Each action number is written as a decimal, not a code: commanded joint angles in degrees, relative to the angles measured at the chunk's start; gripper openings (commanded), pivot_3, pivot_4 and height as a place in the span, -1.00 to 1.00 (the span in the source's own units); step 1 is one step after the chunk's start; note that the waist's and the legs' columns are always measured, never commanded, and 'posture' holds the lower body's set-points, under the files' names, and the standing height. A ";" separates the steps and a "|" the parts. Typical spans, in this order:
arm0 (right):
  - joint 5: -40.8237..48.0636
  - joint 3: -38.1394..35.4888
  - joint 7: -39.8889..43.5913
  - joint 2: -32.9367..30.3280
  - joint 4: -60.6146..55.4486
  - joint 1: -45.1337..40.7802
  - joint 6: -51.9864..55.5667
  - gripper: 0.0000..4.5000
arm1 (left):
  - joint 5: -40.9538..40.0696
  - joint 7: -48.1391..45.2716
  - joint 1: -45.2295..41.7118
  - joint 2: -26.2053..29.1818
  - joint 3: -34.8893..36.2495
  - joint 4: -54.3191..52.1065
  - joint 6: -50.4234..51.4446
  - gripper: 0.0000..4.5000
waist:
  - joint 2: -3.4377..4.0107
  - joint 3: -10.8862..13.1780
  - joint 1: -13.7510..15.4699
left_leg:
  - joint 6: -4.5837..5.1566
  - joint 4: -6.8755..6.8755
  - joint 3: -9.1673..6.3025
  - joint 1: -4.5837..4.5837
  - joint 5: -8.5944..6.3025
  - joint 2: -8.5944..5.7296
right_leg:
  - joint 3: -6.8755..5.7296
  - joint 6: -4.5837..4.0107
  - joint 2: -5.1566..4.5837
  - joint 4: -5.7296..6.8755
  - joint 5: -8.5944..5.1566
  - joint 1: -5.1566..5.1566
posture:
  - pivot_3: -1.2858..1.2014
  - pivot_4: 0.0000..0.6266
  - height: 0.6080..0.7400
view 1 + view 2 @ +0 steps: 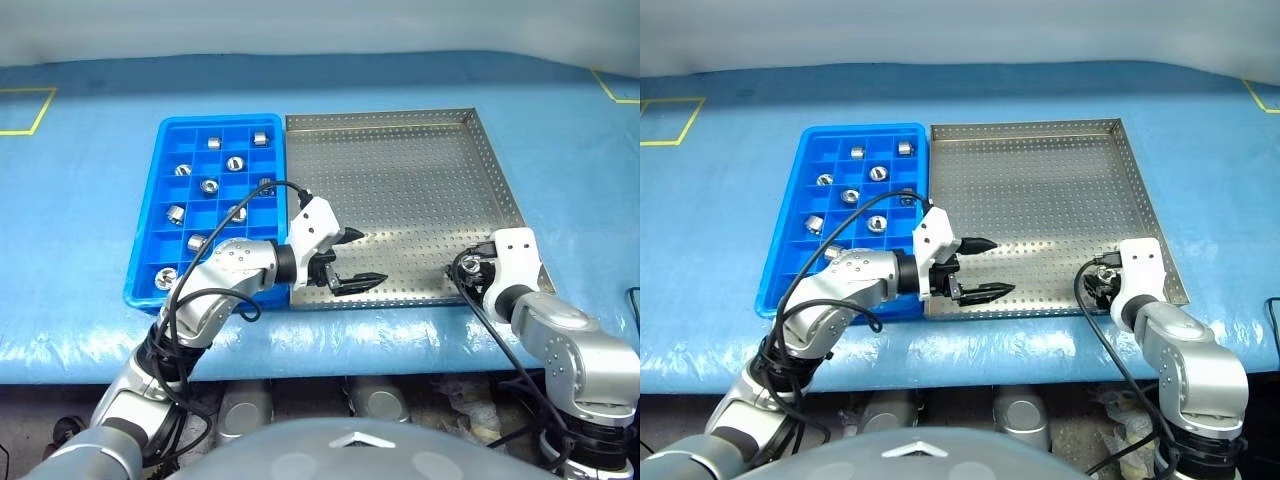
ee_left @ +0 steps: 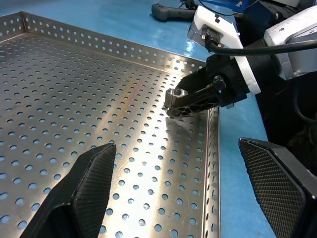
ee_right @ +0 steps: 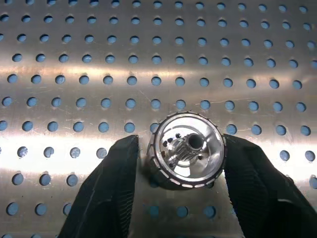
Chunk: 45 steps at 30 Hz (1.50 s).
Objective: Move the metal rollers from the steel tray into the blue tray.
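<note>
Ten metal rollers [image 1: 209,185] sit in compartments of the blue tray [image 1: 150,190]. Next, the left gripper [image 1: 350,258] hangs over the near edge of the steel tray [image 1: 400,180], fingers spread wide with nothing between them. Rightmost, the right gripper [image 3: 181,153] has one roller [image 3: 187,150] between its fingers on the tray floor; one pad touches it, the other stands just beside it.

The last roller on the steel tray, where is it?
That roller sits between the right gripper's fingers, on the steel tray, near its front right corner.
</note>
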 commanded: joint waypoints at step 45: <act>3.55 34.50 6.91 18.27 16.87 -31.71 -17.79 0.36 | 0.48 10.98 10.57 14.16 27.46 -8.16 3.47 0.92 | -0.17 0.11 4.02 | -0.04 -0.28 -0.09 -0.16 0.03 0.07 | -0.18 -0.28 -0.02 0.25 -0.21 -0.42 | 0.12 -0.52 1.00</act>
